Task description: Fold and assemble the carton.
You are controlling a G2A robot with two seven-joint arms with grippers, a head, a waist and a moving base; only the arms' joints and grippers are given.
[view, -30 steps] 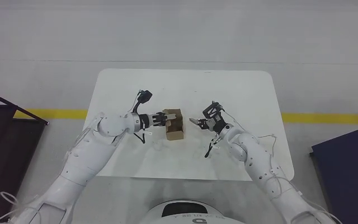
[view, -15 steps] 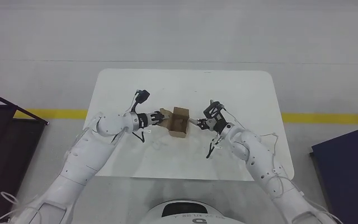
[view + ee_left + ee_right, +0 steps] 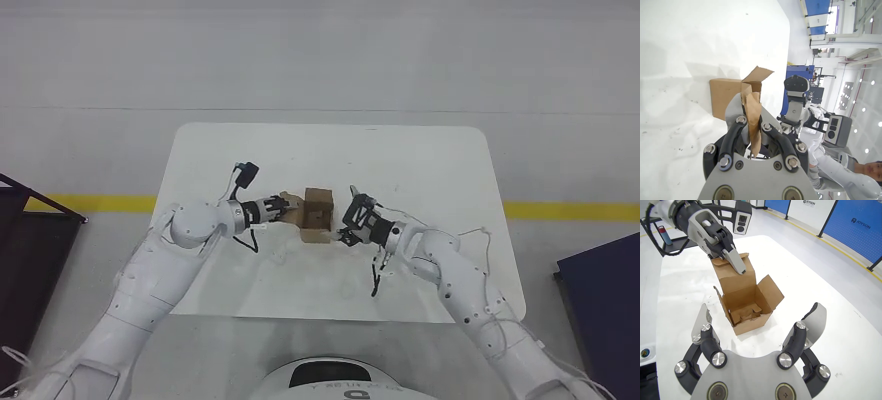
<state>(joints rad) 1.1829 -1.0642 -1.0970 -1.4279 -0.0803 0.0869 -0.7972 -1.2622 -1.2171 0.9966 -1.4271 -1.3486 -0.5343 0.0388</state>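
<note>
A white table [image 3: 430,170] stands on a pale grey floor [image 3: 300,60] crossed by a yellow line [image 3: 570,211], with blue partition panels [image 3: 848,224] beyond.

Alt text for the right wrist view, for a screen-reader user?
An open-topped brown carton stands on a white table, its tall flap pinched by the left pincer. The right pincer is open, close to the carton.

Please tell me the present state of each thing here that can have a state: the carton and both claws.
Brown cardboard carton: upright, top open, bottom flaps folded in.
Left claw: shut on the carton's tall flap.
Right claw: open, holding nothing, close to the carton.
</note>
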